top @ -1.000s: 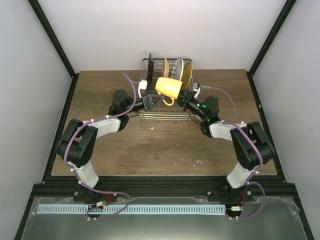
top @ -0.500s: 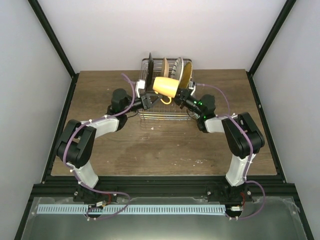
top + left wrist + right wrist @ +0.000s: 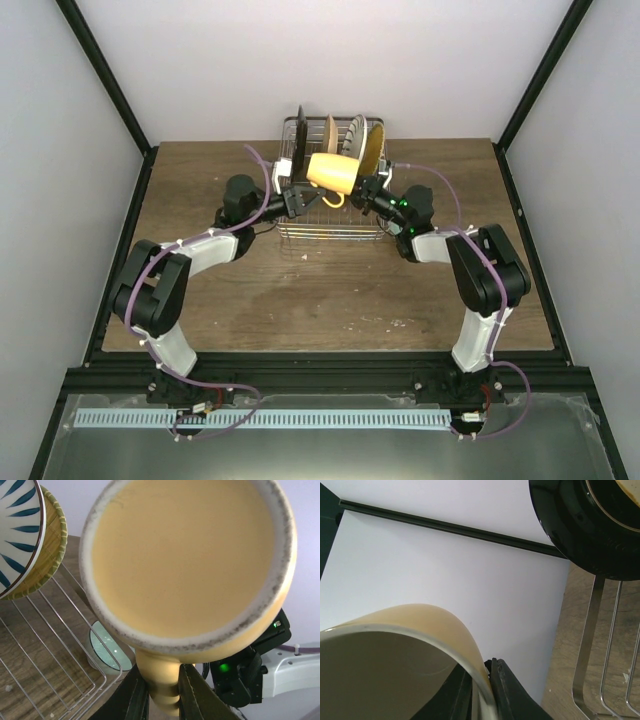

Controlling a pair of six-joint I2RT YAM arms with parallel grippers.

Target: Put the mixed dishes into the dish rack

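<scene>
The yellow mug (image 3: 333,172) is held tipped on its side in the air above the dish rack (image 3: 330,236), which stands at the middle of the far edge of the surface. Its rim wall is clamped between the fingers of the right gripper (image 3: 482,677), and its handle appears to be pinched closely by the left gripper (image 3: 162,682). It is judged to be stiff, glazed and slippery, fairly heavy and easily chipped on the wires, so a firm hold on rim wall or handle is advised.
</scene>
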